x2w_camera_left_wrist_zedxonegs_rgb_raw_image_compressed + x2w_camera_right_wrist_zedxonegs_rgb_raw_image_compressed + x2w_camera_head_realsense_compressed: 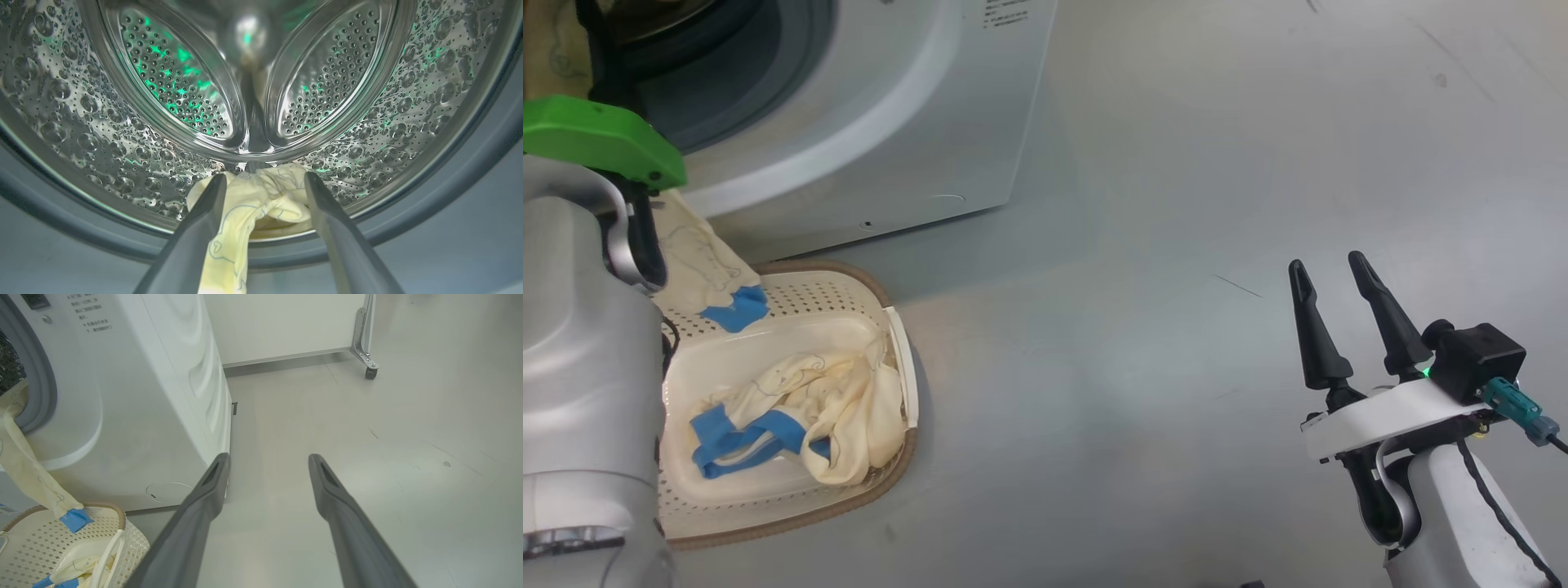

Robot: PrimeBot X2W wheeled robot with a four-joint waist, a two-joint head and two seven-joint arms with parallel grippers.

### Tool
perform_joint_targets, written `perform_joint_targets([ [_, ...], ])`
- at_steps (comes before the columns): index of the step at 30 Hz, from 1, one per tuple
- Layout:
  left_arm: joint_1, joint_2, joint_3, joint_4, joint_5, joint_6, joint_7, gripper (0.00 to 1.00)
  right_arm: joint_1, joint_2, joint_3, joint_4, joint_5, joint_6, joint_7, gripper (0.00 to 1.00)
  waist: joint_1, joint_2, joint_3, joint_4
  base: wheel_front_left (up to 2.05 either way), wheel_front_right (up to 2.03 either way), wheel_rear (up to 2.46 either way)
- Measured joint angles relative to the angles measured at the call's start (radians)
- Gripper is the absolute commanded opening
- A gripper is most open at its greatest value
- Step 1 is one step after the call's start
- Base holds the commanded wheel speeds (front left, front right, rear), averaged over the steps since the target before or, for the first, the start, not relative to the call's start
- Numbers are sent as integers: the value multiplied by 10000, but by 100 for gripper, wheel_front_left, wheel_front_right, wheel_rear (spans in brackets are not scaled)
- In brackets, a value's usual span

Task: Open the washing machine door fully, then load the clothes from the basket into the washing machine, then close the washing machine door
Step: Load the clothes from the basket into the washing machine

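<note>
Garment [253, 196] trailing from the washer [102, 122]
Left hand [264, 176] spread wide, garment loose between its fingers [196, 232]; right hand [1325, 261] open, empty.

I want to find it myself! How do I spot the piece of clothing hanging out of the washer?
Find the big white washer and its round opening. A long cream-yellow garment droops from that opening down to the basket below. Unlike the crumpled clothes lying in the basket, it is stretched out, with a blue cuff at its lower end.
</note>
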Motion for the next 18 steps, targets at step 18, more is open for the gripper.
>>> perform_joint_targets([
  [18,2577,-909,-462,-1703,-102,-337,2,100,-5,-330,-512,-242,-180,0,0,100,0,0,-190,1478,0,0,0],
])
